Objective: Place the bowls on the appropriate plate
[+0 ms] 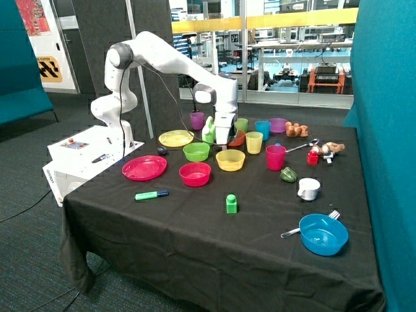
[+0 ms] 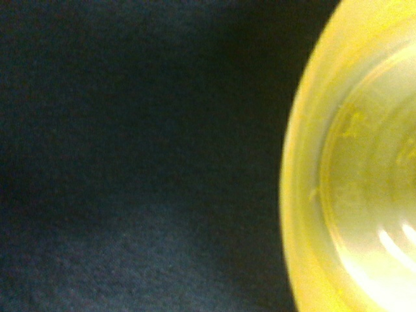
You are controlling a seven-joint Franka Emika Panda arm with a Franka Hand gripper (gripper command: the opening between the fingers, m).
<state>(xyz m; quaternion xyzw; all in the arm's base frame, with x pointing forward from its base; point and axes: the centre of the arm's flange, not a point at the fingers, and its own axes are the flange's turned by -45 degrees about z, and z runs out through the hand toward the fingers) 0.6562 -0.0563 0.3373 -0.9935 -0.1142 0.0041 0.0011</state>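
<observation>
Outside view: gripper (image 1: 224, 145) low at far rim of yellow bowl (image 1: 231, 160), above the cloth, right of lime-green bowl (image 1: 196, 151) and red-pink bowl (image 1: 195, 173). Finger state: cannot tell. Grasp step likely; next, lift toward yellow plate (image 1: 176, 138). Pink plate (image 1: 144, 168) bare.

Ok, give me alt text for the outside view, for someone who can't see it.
A white robot arm reaches down over a black-clothed table, its gripper just above the far rim of a yellow bowl. A red bowl sits in front of a green bowl, with a red plate to the left and a yellow plate beyond, untouched.
</observation>
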